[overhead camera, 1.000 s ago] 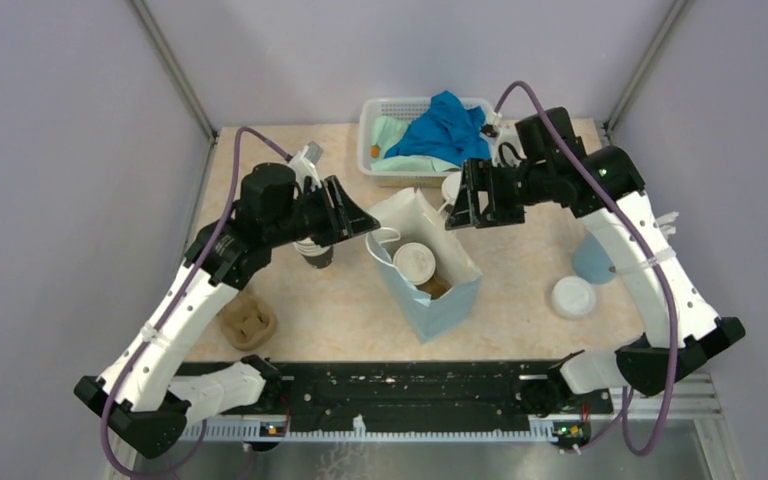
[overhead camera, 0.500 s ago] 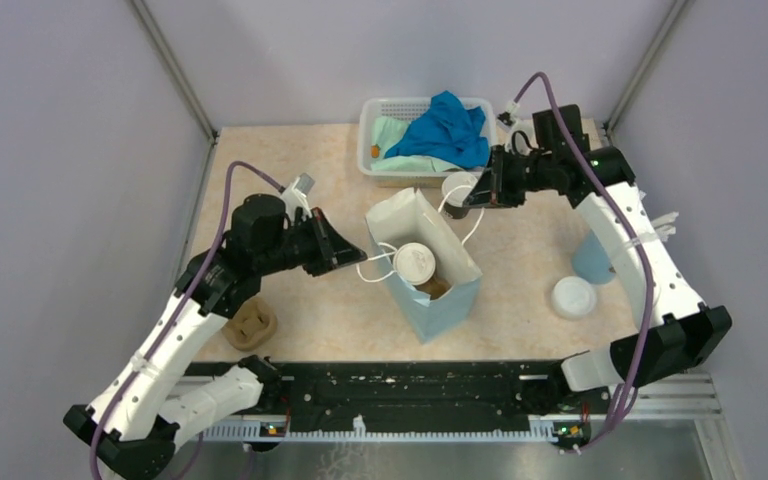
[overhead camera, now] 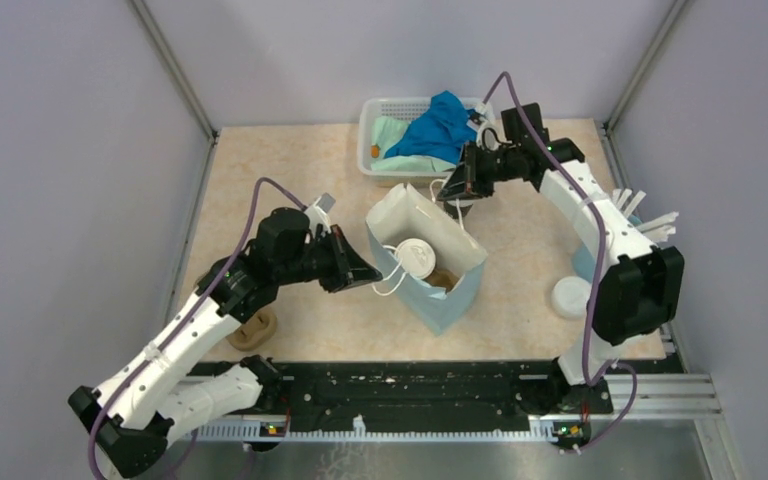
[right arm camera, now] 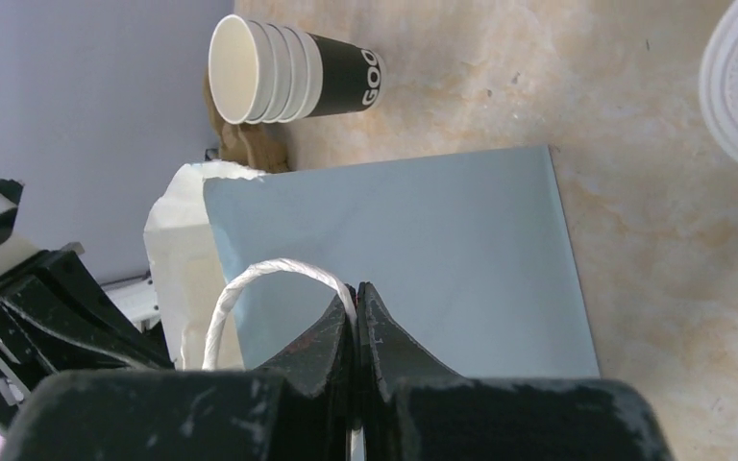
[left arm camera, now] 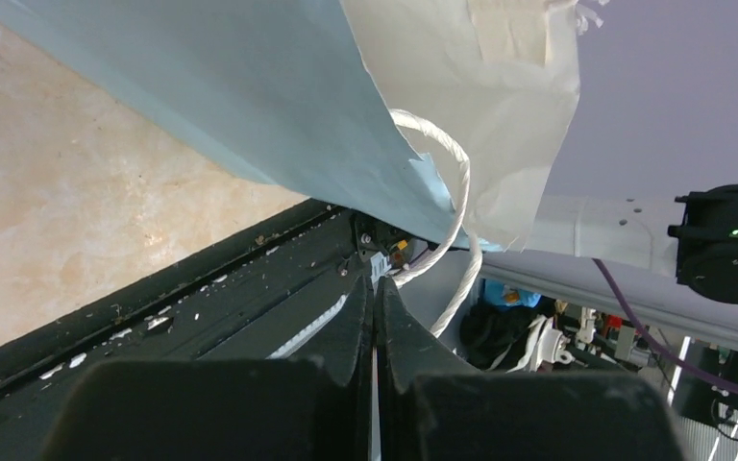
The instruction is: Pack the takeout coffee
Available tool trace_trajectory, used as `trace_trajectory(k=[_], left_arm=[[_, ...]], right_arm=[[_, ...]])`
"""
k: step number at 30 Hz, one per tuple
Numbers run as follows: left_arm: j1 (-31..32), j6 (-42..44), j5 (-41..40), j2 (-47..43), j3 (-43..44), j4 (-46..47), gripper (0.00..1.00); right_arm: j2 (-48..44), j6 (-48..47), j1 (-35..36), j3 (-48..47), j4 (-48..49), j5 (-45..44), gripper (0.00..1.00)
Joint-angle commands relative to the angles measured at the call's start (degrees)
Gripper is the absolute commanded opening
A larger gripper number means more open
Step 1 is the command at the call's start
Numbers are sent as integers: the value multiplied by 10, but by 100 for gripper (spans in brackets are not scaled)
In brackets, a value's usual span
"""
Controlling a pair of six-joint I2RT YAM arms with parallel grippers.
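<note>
Where the paper bag (overhead camera: 440, 300) is standing: mid-table, mouth open, between both arms.
Left gripper (overhead camera: 370, 275): fingers are clamping the near rope handle (left arm camera: 456, 192).
Right gripper (overhead camera: 453, 190): fingers are pinching the far rope handle (right arm camera: 250, 279).
Takeout coffee (overhead camera: 415, 256): one lidded cup is sitting inside the bag.
Loose lid (overhead camera: 571, 297): is lying beside the right arm.

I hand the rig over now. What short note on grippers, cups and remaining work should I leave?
Left gripper: shut on a white rope handle of the light blue paper bag. Right gripper: shut on the other handle.
Done: one lidded paper cup stands in the bag.
Remaining: one stack of nested paper cups is lidless on the table; a round white plastic lid lies apart.
</note>
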State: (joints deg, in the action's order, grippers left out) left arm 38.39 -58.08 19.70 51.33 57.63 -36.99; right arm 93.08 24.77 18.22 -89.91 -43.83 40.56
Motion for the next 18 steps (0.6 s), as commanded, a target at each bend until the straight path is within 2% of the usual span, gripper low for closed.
trace_trajectory(k=[1, 9, 10, 15, 18], left_arm=[[38, -7, -13, 23, 6, 43, 0], [63, 36, -29, 65, 51, 18, 2], [63, 59, -38, 68, 65, 0, 9], [62, 153, -123, 67, 166, -104, 50], [57, 203, -186, 80, 258, -181, 73]], right_arm=[[36, 30, 13, -40, 69, 50, 0], [57, 22, 44, -56, 53, 57, 0], [56, 13, 44, -59, 40, 56, 0], [50, -54, 43, -108, -68, 17, 13], [38, -72, 44, -141, -120, -26, 27]])
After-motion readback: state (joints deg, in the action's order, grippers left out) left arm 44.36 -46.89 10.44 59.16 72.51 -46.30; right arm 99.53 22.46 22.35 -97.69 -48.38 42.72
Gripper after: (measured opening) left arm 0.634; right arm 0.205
